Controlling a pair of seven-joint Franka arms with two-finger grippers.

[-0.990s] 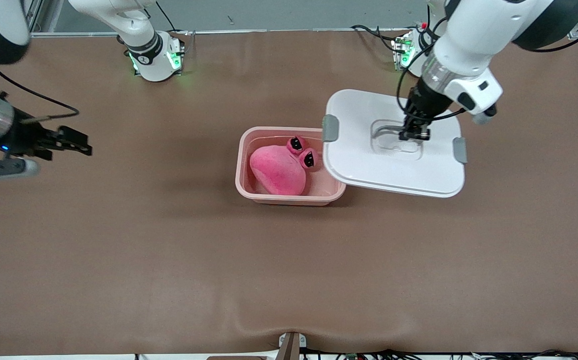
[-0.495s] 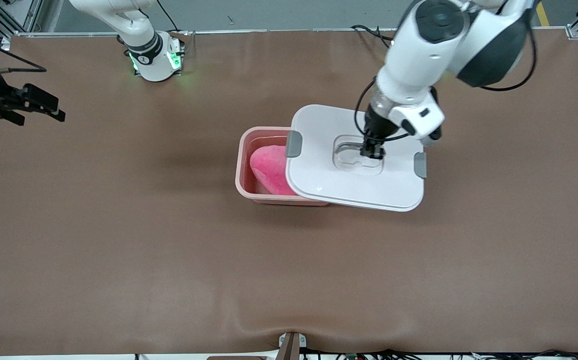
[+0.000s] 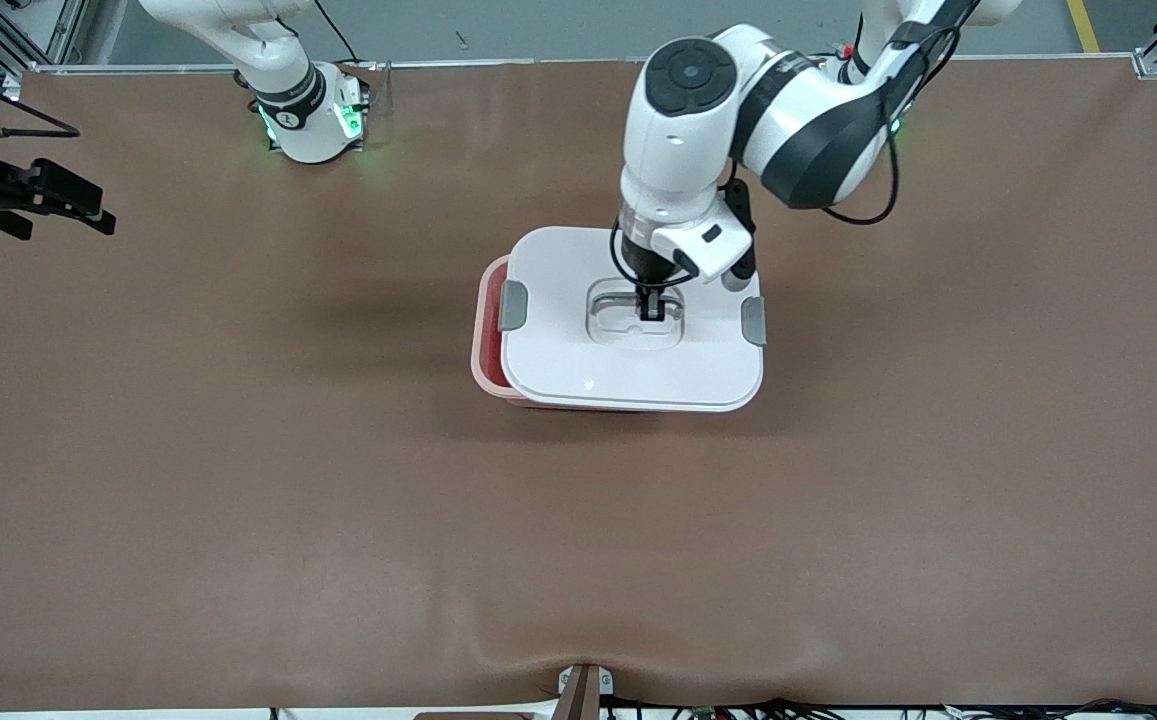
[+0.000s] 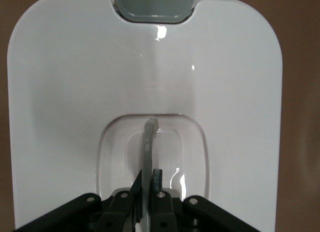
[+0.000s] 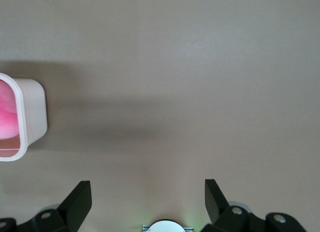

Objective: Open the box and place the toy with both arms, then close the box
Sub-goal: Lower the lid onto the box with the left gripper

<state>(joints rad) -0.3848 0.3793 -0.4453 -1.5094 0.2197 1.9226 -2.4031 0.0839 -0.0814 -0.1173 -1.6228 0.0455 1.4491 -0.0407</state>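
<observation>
The right gripper (image 3: 88,205) hangs with its fingers (image 5: 77,204) spread wide and holding nothing, over the table (image 3: 238,500) at the right arm's end, well apart from the box (image 3: 486,340). The box's pink base stands mid-table. The white lid (image 3: 628,370) is held over it, offset toward the left arm's end, leaving one strip of rim exposed. The pink toy (image 5: 7,112) lies inside the base. The left gripper (image 3: 652,303) is clamped on the lid's clear handle (image 4: 148,147), between the grey clips (image 3: 513,305).
</observation>
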